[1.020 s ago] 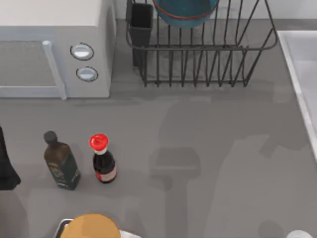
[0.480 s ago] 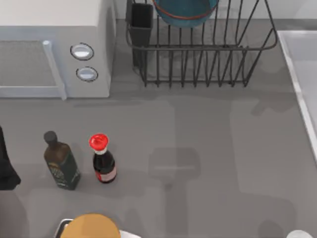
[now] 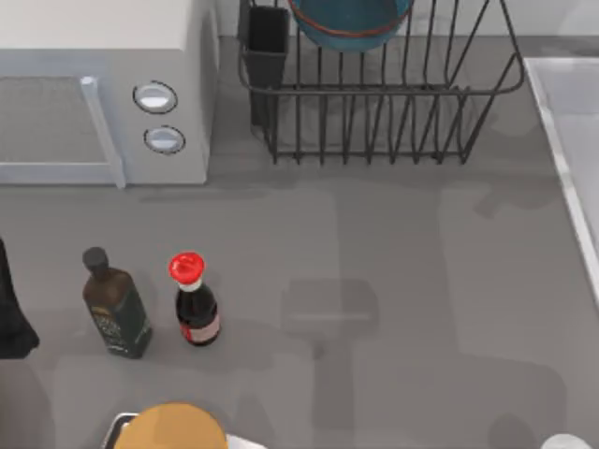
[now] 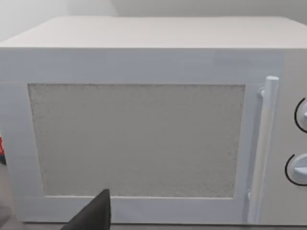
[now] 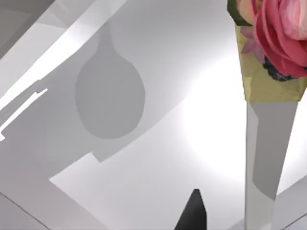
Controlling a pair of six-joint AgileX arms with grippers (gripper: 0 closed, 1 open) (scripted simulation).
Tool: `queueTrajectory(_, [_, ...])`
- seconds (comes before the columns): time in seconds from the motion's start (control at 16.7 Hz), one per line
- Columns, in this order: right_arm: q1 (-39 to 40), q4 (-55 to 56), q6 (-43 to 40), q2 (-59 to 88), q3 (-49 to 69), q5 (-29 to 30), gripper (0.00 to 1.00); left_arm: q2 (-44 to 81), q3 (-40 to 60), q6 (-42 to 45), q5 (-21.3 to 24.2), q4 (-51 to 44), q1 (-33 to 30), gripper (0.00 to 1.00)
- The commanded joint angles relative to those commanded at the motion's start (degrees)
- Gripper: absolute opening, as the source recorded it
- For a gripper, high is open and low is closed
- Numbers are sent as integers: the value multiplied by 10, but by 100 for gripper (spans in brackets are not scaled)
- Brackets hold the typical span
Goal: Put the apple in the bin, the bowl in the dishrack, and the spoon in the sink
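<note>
Top view: a grey desk point(image 3: 393, 281) seen from above. At the upper middle of the frame stands the black wire dishrack point(image 3: 374, 103), and the blue-teal bowl point(image 3: 351, 23) with its red-orange rim line sits inside it at the top edge. A dark utensil cup point(image 3: 267, 42) hangs at the rack's left corner. A white-grey microwave point(image 3: 103, 89) with two round knobs fills the upper left. The pale sink point(image 3: 566, 140) runs down the right edge. At lower left stand a dark oil bottle point(image 3: 114, 304) and a red-capped sauce bottle point(image 3: 194, 299), just beside each other. A round tan object point(image 3: 170, 430) sits at the bottom edge.

Left wrist view: the microwave's speckled door point(image 4: 136, 139) and upright handle point(image 4: 261, 148), seen close. One dark fingertip of the left tool point(image 4: 93, 215) pokes up at the bottom; how far the tool is open cannot be told.

Right wrist view: pale sloping surfaces, probably the sink's inside, with a spoon-shaped shadow at upper left. The spoon's flower-patterned handle point(image 5: 271, 48) is at upper right. One dark fingertip of the right tool point(image 5: 192, 213) shows at the bottom; its opening cannot be told.

Judging by this, the bowl step is finished and the spoon step is in hand or ending; next, confirm the spoon's release.
</note>
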Motion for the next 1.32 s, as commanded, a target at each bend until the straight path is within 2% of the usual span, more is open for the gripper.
queueTrajectory(0.18, [2, -18, -3, 33, 41, 0, 0, 0, 0, 0, 0, 0, 0, 100])
queueTrajectory(0.6, [2, -83, -1, 160, 248, 3, 0, 0, 0, 0, 0, 0, 0, 100])
queueTrajectory(0.96, [2, -93, -1, 179, 272, 3, 0, 0, 0, 0, 0, 0, 0, 100])
queueTrajectory(1.32, [2, -93, -1, 179, 272, 3, 45, 0, 0, 0, 0, 0, 0, 100])
